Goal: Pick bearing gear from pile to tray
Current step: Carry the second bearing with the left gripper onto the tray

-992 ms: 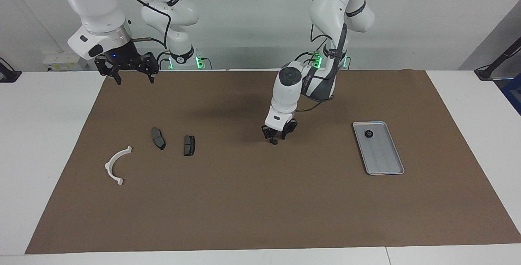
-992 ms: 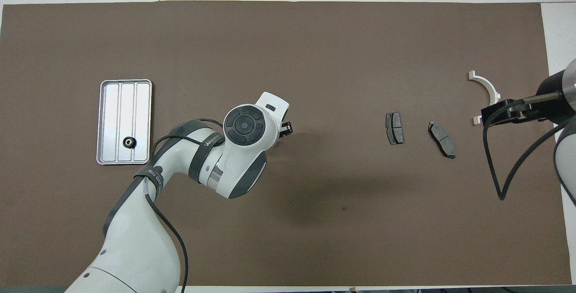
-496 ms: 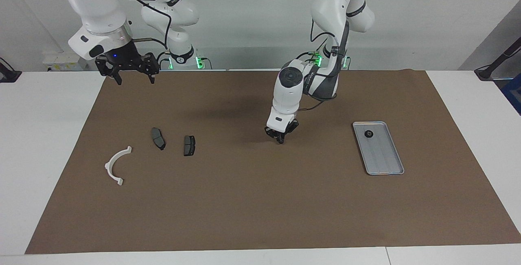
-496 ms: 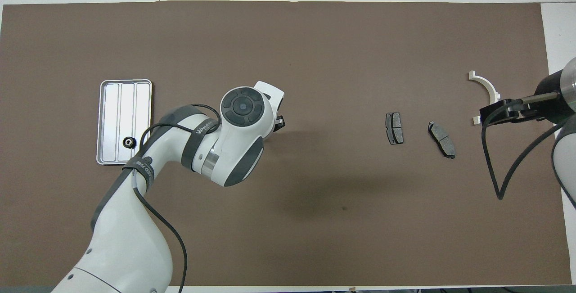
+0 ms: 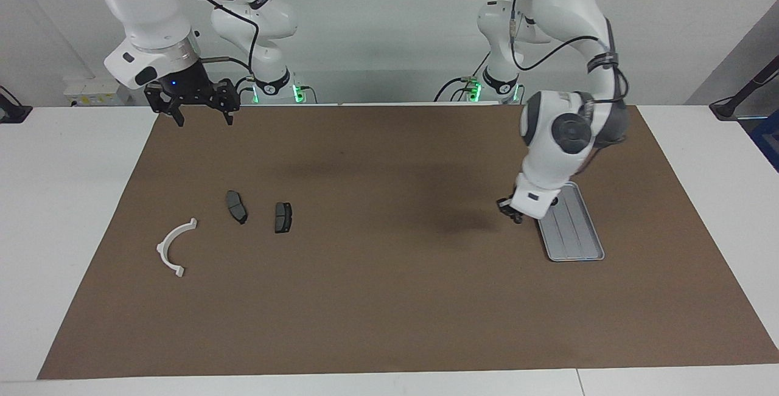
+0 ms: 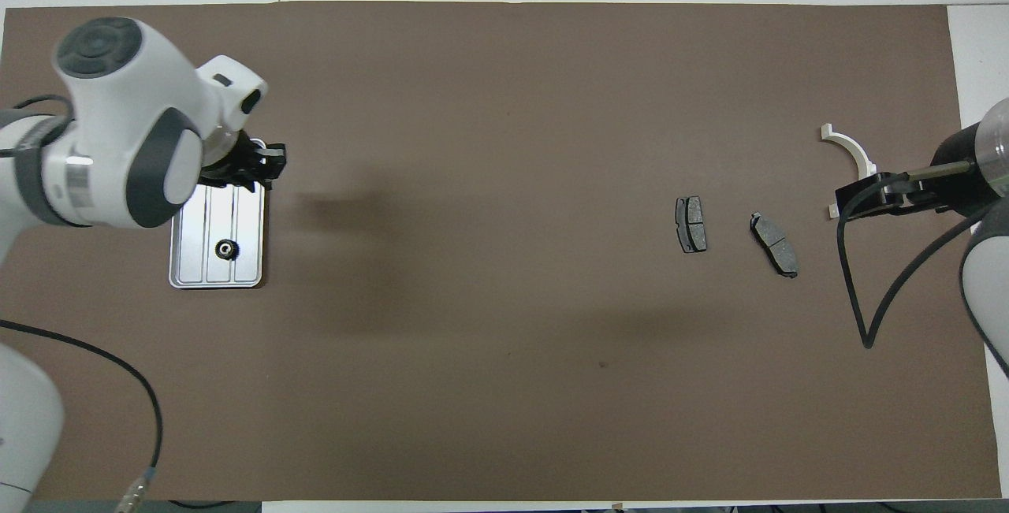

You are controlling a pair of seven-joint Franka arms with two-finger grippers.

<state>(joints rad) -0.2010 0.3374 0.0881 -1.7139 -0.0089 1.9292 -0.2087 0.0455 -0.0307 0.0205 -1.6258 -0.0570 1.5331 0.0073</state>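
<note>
The light-grey ribbed tray [image 5: 575,238] lies toward the left arm's end of the mat, and one small black gear [image 6: 226,249] lies in it [image 6: 189,261]. My left gripper [image 5: 512,213] hangs low over the tray's rim on the side toward the pile. It is shut on a tiny black bearing gear that barely shows between the fingers; it also shows in the overhead view [image 6: 269,163]. The pile lies toward the right arm's end: a white half-ring bracket [image 5: 175,247] and two dark brake pads [image 5: 237,206] [image 5: 283,217]. My right gripper [image 5: 203,120] waits open and raised over the pile's end of the mat.
A brown mat [image 5: 389,298] covers the table between the pile and the tray. In the overhead view the bracket [image 6: 850,152] is partly covered by the right gripper [image 6: 863,199], with the brake pads [image 6: 691,224] [image 6: 774,243] beside it.
The left gripper shut on the small black gear at mid-mat, lifted it and swung it over to the tray's rim. The right arm has barely moved.
</note>
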